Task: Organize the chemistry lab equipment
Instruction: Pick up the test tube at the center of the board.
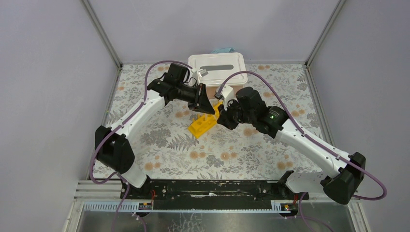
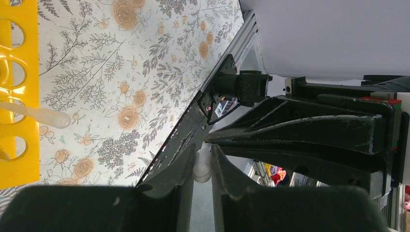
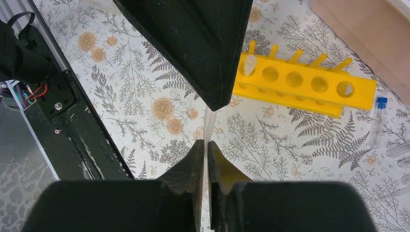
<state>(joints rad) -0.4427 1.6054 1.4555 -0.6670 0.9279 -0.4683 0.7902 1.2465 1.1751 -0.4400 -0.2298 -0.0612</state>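
The yellow test-tube rack (image 1: pixel 203 124) lies mid-table, and both grippers meet just above its far end. My left gripper (image 2: pixel 203 150) is shut on the whitish bulb (image 2: pixel 202 166) of a clear pipette. My right gripper (image 3: pixel 206 144) is shut on the same pipette's thin clear stem (image 3: pixel 209 123), which runs up to the left gripper's black fingers. In the right wrist view the rack (image 3: pixel 304 84) holds one clear pipette (image 3: pixel 249 63) in its end hole. A blue-capped tube (image 3: pixel 377 121) lies on the cloth beside the rack. The ring and the bottle are out of view.
A white lidded box (image 1: pixel 217 65) stands at the back centre, right behind the grippers. More clear tubes (image 3: pixel 399 150) lie at the right edge of the right wrist view. Grey walls close in the flowered cloth on three sides.
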